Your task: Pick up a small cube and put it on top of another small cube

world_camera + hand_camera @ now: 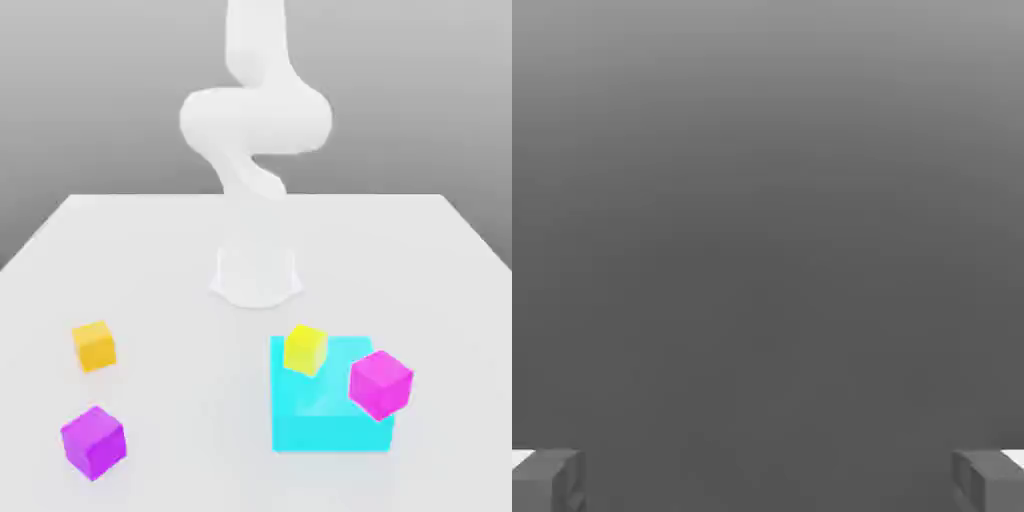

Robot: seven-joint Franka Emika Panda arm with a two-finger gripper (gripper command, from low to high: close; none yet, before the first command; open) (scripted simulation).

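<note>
The small yellow cube and the small orange cube have plain, evenly coloured faces with straight edges. The yellow one is bright, with a slightly darker side face, and appears over the cyan block, toward its far edge. The orange one sits on the white table, at the exterior view's left, turned a little so two side faces and a thin top show. A magenta cube and a purple cube look somewhat bigger; the purple one is on the table nearer the camera than the orange, with a corner toward the viewer. The magenta one overlaps the cyan block's right side in the exterior view; whether it rests on the block I cannot tell.

The exterior view gives the cubes, the block and the white arm rising behind them. The hand view gives the gripper, its two fingers spread wide with nothing between them, against a grey background.

The cyan block is low and flat-topped, much wider than any cube. Yellow and magenta lie close together in the exterior view, leaving a narrow gap. Orange and purple stand apart from each other, and a broad bare stretch of table lies between them and the block. The table's far edge runs straight behind the arm's base.
</note>
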